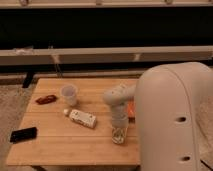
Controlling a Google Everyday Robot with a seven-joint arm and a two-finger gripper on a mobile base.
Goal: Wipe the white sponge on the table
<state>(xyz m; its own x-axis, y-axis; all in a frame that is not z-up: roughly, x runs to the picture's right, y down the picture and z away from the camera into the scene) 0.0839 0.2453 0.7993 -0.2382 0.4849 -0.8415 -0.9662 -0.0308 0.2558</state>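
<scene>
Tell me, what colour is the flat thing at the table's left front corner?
Black. The flat thing shows in the camera view, lying on the table, far left of the gripper.

a lab-like room: low wooden table (55,145), gripper (119,135) over it (dark windows behind).

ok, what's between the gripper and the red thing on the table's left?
Camera view: the white bottle lies between the gripper, down at the front right of the table, and the red thing.
</scene>
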